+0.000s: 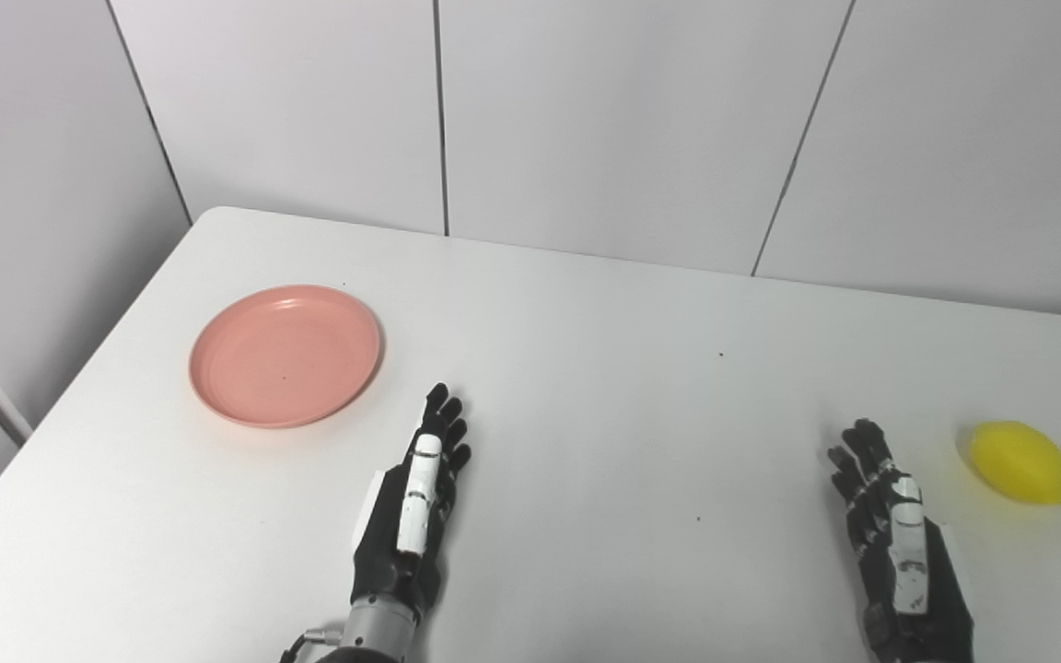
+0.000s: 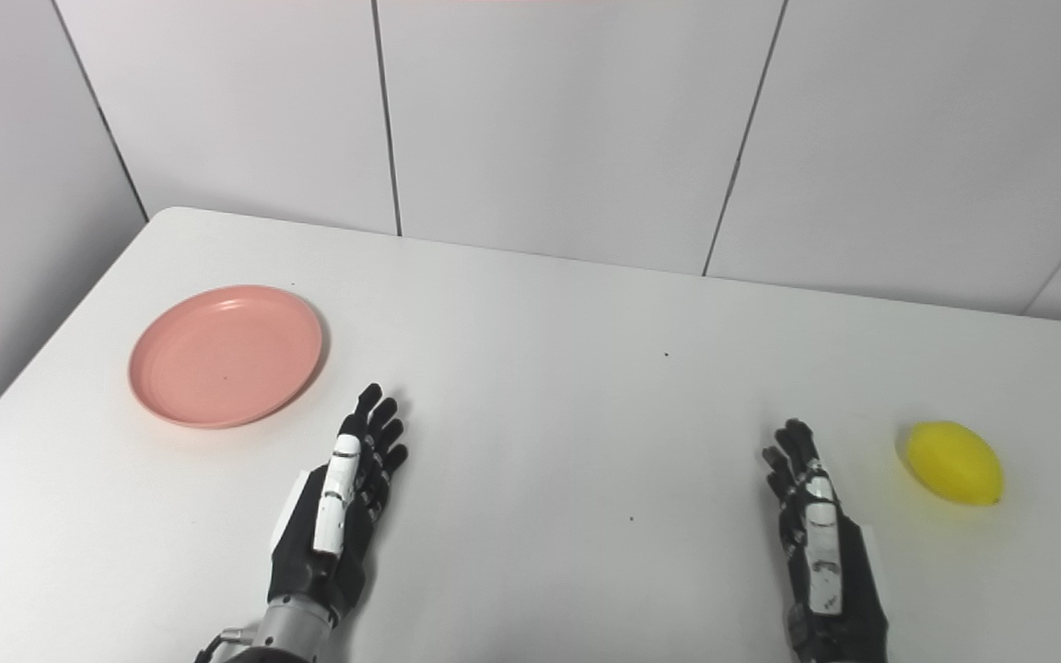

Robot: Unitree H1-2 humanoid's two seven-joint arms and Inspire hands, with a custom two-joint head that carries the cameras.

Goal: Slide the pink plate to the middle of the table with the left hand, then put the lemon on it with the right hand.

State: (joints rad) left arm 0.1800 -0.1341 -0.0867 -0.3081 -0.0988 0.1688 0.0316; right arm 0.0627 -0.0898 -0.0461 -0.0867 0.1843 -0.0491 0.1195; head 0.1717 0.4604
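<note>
A white table (image 1: 586, 368) stands against grey wall panels (image 1: 623, 120).

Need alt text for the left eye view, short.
Two black robot hands hover open above a white table, holding nothing: the left hand sits just right of an empty pink plate, the right hand just left of a yellow lemon. Neither touches its item; grey wall panels stand behind.

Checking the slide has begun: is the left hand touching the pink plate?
Apart. The left eye view shows bare table between the left hand and the pink plate.
</note>
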